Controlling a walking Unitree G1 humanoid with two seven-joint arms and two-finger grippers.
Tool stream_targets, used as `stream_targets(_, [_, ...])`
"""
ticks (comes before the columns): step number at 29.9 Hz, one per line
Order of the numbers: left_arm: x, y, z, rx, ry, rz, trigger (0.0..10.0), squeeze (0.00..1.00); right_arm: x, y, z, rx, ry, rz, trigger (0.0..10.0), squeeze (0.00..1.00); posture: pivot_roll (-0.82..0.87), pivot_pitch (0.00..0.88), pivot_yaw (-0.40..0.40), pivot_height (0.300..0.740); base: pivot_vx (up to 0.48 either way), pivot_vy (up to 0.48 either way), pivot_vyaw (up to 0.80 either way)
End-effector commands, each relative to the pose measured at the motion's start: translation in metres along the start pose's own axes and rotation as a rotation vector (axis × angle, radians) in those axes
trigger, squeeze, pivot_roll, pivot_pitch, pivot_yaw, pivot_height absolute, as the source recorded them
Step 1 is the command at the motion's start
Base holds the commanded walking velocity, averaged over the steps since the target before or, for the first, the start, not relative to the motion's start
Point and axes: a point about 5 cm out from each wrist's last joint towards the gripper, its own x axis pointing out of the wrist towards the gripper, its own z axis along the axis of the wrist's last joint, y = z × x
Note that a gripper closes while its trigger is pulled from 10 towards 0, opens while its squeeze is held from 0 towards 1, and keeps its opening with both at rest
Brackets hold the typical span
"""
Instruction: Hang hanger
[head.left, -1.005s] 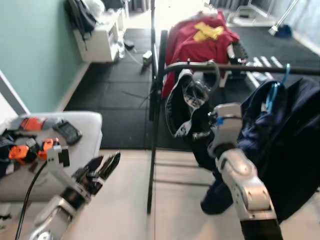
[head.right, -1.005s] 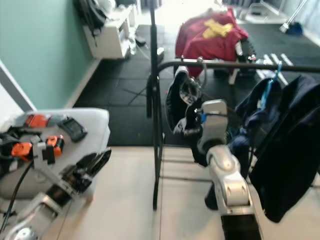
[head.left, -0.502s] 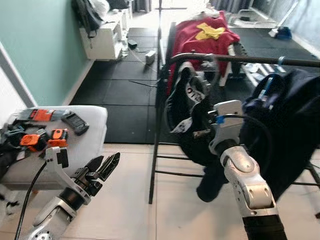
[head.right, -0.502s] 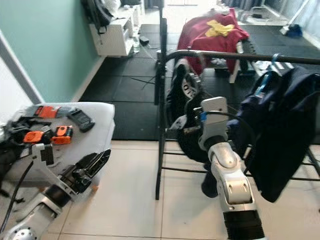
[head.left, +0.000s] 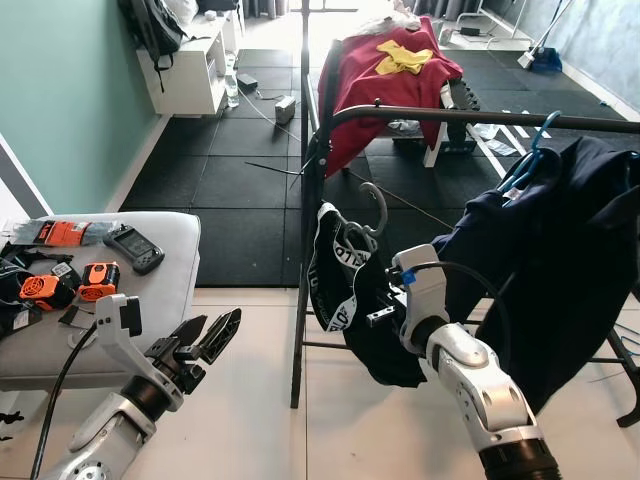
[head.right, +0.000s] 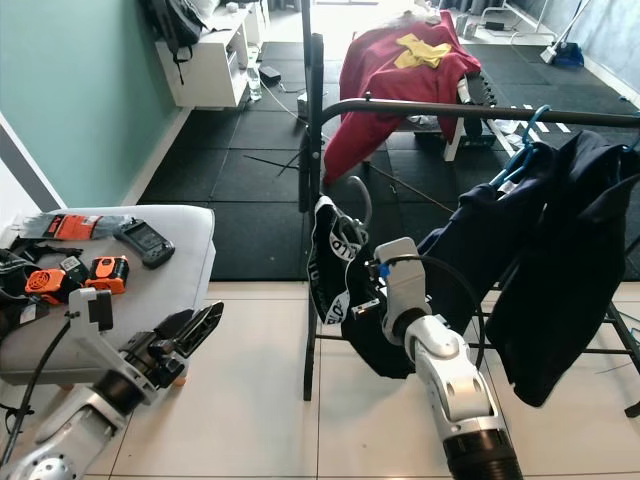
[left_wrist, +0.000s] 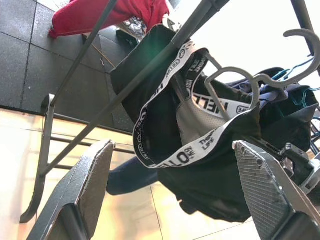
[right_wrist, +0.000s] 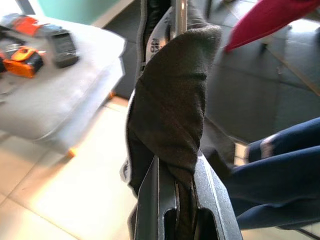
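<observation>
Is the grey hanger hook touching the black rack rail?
Apart. The left eye view shows the hanger hook well below the rack rail, with floor between.

We cannot see the right gripper's fingertips in the head views: the black garment (head.left: 370, 310) it carries hides them. The hanger (head.left: 372, 208) shows us its grey hook, while its shoulders lie buried in the cloth. The rack's top rail (head.left: 480, 117) runs off the right edge. On the grey bench (head.left: 170, 280), the small dark and orange tools (head.left: 98, 280) are too small for us to identify.
</observation>
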Motion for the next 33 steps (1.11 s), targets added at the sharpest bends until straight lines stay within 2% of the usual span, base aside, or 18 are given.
stream_targets(1, [-0.001, 0.002, -0.003, 0.002, 0.027, 0.009, 10.0, 0.00, 0.002, 0.007, -0.005, 0.025, 0.031, 0.068, 10.0, 0.00, -0.03, 0.106, -0.023, 0.740, 0.000, 0.000, 0.00])
stream_targets(3, [0.001, 0.001, -0.003, -0.002, 0.031, -0.004, 10.0, 0.00, 0.004, 0.012, -0.008, 0.055, 0.070, 0.165, 10.0, 0.00, -0.02, 0.104, -0.024, 0.740, 0.000, 0.000, 0.00])
stream_targets(8, [-0.002, 0.004, -0.004, -0.015, 0.051, -0.016, 10.0, 0.00, 0.005, 0.012, -0.014, 0.135, 0.123, 0.238, 10.0, 0.00, -0.01, 0.101, -0.027, 0.740, 0.000, 0.000, 0.00])
stream_targets(13, [-0.005, 0.006, -0.004, -0.020, 0.061, -0.018, 10.0, 0.00, 0.005, 0.012, -0.016, 0.164, 0.138, 0.283, 10.0, 0.00, 0.00, 0.100, -0.033, 0.740, 0.000, 0.000, 0.00])
stream_targets(14, [-0.006, 0.006, -0.004, -0.036, 0.061, -0.025, 10.0, 0.00, 0.005, 0.015, -0.016, 0.190, 0.146, 0.344, 10.0, 0.00, 0.00, 0.097, -0.036, 0.740, 0.000, 0.000, 0.00])
stream_targets(15, [-0.006, 0.006, -0.004, -0.036, 0.061, -0.025, 10.0, 0.00, 0.005, 0.015, -0.016, 0.190, 0.146, 0.344, 10.0, 0.00, 0.00, 0.097, -0.036, 0.740, 0.000, 0.000, 0.00])
stream_targets(16, [-0.006, 0.007, -0.004, -0.056, 0.057, -0.034, 10.0, 0.00, 0.005, 0.020, -0.015, 0.208, 0.138, 0.406, 10.0, 0.00, 0.00, 0.093, -0.040, 0.740, 0.000, 0.000, 0.00])
stream_targets(17, [-0.006, 0.007, -0.004, -0.056, 0.057, -0.034, 10.0, 0.00, 0.005, 0.020, -0.015, 0.208, 0.138, 0.406, 10.0, 0.00, 0.00, 0.093, -0.040, 0.740, 0.000, 0.000, 0.00])
stream_targets(19, [-0.004, 0.006, -0.004, -0.090, 0.053, -0.056, 10.0, 0.00, 0.006, 0.026, -0.012, 0.240, 0.108, 0.485, 10.0, 0.00, 0.00, 0.085, -0.040, 0.740, 0.000, 0.000, 0.00])
stream_targets(25, [-0.002, 0.006, -0.005, -0.095, 0.066, -0.073, 10.0, 0.00, 0.007, 0.027, -0.010, 0.309, 0.088, 0.521, 10.0, 0.00, -0.01, 0.077, -0.037, 0.740, 0.000, 0.000, 0.00])
stream_targets(26, [-0.001, 0.008, -0.009, -0.098, 0.084, -0.083, 10.0, 0.00, 0.009, 0.027, -0.013, 0.332, 0.096, 0.536, 10.0, 0.00, -0.02, 0.020, -0.026, 0.740, 0.000, 0.000, 0.00])
stream_targets(29, [0.002, 0.010, -0.013, -0.060, 0.128, -0.100, 10.0, 0.00, 0.011, 0.029, -0.017, 0.314, 0.118, 0.563, 10.0, 0.00, -0.02, 0.008, -0.025, 0.740, 0.000, 0.000, 0.00])
stream_targets(33, [0.001, 0.011, -0.016, -0.068, 0.139, -0.110, 10.0, 0.00, 0.011, 0.030, -0.019, 0.336, 0.119, 0.576, 10.0, 0.00, -0.01, 0.010, -0.023, 0.740, 0.000, 0.000, 0.00])
